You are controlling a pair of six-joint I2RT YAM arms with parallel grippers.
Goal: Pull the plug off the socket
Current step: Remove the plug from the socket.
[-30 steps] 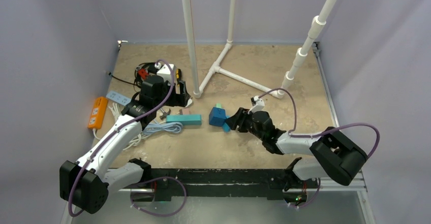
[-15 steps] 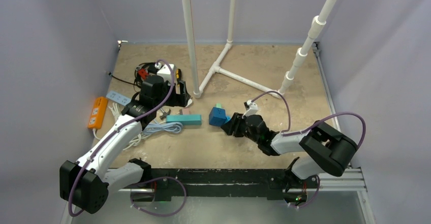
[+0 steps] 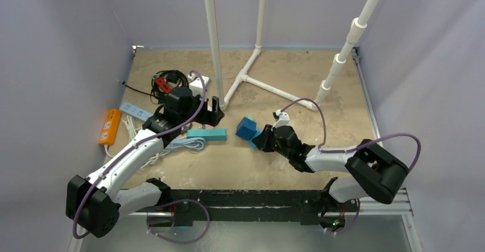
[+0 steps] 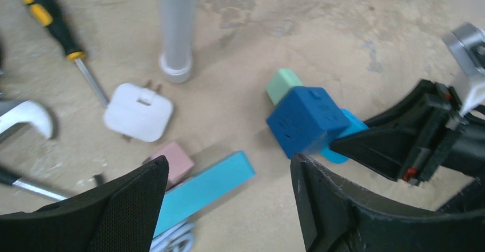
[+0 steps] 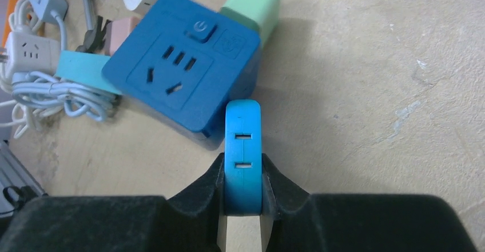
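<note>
Your right gripper (image 5: 243, 178) reads as matt black plastic. The plug (image 5: 243, 138) between its fingertips is smooth, matt light-blue plastic. Just ahead, the socket cube (image 5: 183, 75) is darker plastic with a faint sheen. Your left gripper (image 4: 226, 166) shows rough, mesh-textured faces; the table (image 4: 343, 46) beyond it looks scuffed and grainy.

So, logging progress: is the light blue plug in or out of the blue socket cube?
Out: the light blue plug sits beside the blue socket cube, socket holes showing empty; right gripper clamps it.
</note>
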